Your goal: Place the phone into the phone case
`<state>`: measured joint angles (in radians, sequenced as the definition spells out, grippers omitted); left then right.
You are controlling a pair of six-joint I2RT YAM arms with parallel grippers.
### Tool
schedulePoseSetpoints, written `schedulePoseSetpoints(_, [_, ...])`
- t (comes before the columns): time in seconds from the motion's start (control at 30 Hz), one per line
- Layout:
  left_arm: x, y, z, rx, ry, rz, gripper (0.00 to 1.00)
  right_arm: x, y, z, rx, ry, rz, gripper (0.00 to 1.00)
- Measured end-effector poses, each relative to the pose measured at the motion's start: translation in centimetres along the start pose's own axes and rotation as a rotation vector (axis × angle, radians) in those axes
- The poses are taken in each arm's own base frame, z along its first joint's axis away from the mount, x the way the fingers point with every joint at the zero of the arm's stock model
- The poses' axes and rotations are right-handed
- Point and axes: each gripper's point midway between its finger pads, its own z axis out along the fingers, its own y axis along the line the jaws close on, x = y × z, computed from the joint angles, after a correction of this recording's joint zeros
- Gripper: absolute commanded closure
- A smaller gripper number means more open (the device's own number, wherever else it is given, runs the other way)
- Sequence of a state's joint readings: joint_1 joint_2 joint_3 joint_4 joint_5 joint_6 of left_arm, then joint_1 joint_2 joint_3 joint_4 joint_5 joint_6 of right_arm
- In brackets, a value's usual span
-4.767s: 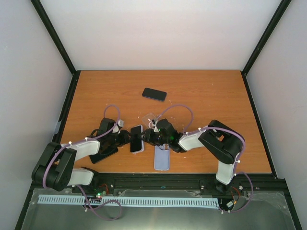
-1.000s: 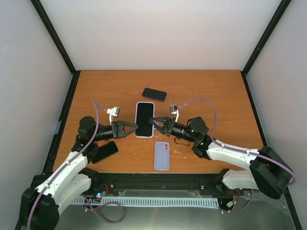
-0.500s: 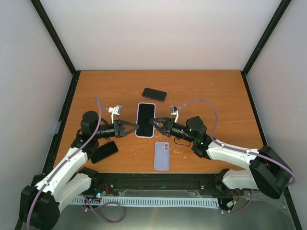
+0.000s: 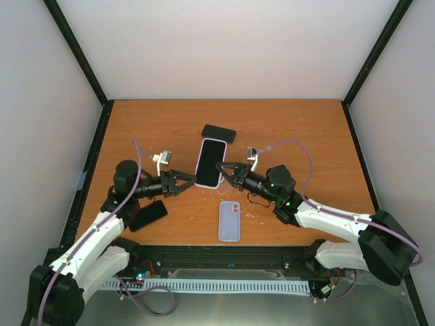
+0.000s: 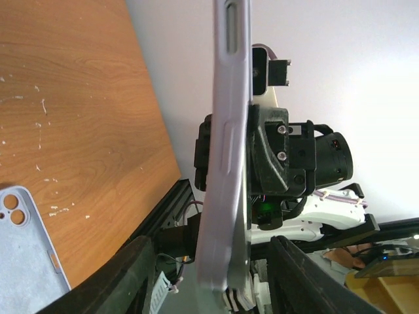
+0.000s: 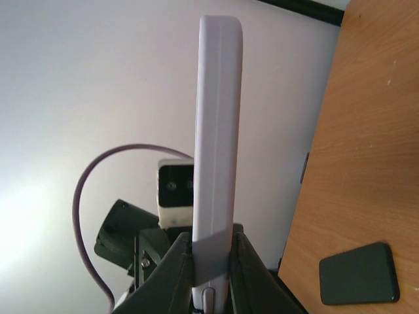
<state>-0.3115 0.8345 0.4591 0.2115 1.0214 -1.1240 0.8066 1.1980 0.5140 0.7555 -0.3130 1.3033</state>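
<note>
pinching the phone [image 4: 210, 163] tight, the right gripper [image 4: 223, 170] is holding it in the air just beyond the blue case [image 4: 230, 221]; the left gripper [image 4: 192, 180] is sitting spread around its other edge.

Three phones: one dark-screened phone [image 4: 211, 163] and two bare black slab phones, namely a rear black phone [image 4: 218, 133] and a left black phone [image 4: 148, 215]. Two soft phone cases: one pale lilac case [image 5: 226, 163] wrapped round the dark-screened phone, and one pale blue case [image 4: 230, 221] with a two-lens cut-out. One orange-brown wooden bench [image 4: 306, 136]. Two white-and-black robot arms, a left arm [image 4: 95, 234] and a right arm [image 4: 333, 219], each ending in one pair of black jaws, so two pairs. Two small white wrist cameras, a left wrist camera [image 6: 175, 186] and a right wrist camera [image 4: 252, 153], one per arm.
</note>
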Motion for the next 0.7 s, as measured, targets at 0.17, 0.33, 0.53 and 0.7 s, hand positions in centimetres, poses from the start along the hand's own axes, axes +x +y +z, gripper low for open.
schedulePoseSetpoints(0.17, [0.41,0.52,-0.08,0.003,-0.002,-0.040,0.59,-0.69,0.04,0.06,0.005,-0.037,0.001,0.86])
schedulePoseSetpoints(0.33, [0.26,0.33,-0.06,0.010,-0.006,-0.038,0.58,-0.85,0.05,0.26,0.002,-0.043,0.006,0.86])
schedulePoseSetpoints(0.53, [0.13,0.73,0.13,0.004,-0.003,-0.049,0.63,-0.87,-0.24,0.34,0.009,-0.044,0.021,0.86])
schedulePoseSetpoints(0.7, [0.05,0.73,0.14,0.004,-0.005,-0.050,0.82,-0.77,-0.71,0.48,0.021,-0.040,0.025,0.84])
